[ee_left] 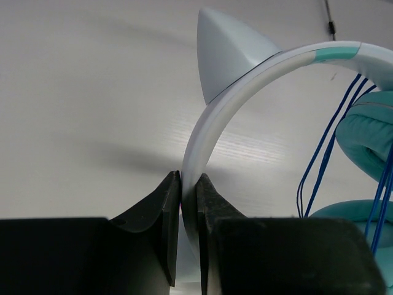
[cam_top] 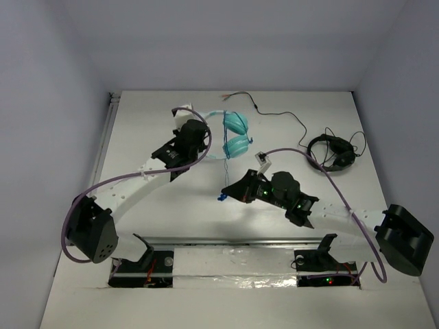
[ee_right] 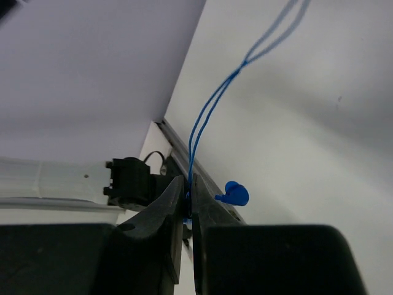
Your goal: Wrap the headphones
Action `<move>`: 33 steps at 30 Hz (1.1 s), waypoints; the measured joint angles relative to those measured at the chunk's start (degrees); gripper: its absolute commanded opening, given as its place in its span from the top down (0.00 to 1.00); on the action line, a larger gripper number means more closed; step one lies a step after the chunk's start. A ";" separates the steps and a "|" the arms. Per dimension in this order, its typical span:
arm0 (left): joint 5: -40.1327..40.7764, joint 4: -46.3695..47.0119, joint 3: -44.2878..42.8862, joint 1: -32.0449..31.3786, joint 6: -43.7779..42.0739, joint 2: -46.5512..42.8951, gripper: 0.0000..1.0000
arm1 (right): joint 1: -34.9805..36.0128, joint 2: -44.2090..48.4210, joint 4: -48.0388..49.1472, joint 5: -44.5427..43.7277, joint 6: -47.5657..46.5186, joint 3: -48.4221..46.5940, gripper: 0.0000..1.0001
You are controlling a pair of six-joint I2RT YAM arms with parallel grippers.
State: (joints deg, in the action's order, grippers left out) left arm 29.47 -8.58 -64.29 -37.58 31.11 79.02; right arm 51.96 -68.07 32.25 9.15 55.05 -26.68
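The teal headphones [cam_top: 237, 134] are held up above the far middle of the table, cups stacked. My left gripper [cam_top: 203, 134] is shut on their pale white headband [ee_left: 202, 132]; a pointed ear [ee_left: 228, 52] stands above my fingers and the teal cups [ee_left: 367, 138] show at the right edge. The thin blue cable [cam_top: 226, 164] runs from the cups toward me. My right gripper [cam_top: 226, 193] is shut on this cable [ee_right: 206, 117] as a doubled strand; a blue plug [ee_right: 234, 195] sticks out beside the fingers.
Black headphones [cam_top: 334, 151] with a black cable [cam_top: 281, 115] lie at the far right. A metal rail [cam_top: 233, 240] runs along the near edge by the arm bases. White walls close the left, far and right sides.
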 measured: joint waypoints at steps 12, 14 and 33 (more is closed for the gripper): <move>0.79 3.87 13.09 -7.02 5.14 0.02 1.00 | 0.24 -2.82 2.49 -6.99 3.67 -8.37 1.00; 0.74 4.85 14.23 -8.20 6.25 0.02 1.00 | 0.24 -4.17 2.25 -9.73 3.69 -9.27 1.00; 0.13 6.80 18.95 -11.96 13.07 -0.98 1.00 | 0.37 -9.60 -5.86 -33.18 6.12 -14.23 0.93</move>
State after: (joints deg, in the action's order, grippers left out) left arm 29.61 -1.78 -45.34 -49.54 44.18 78.04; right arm 52.34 -77.67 26.39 -24.03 61.17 -40.91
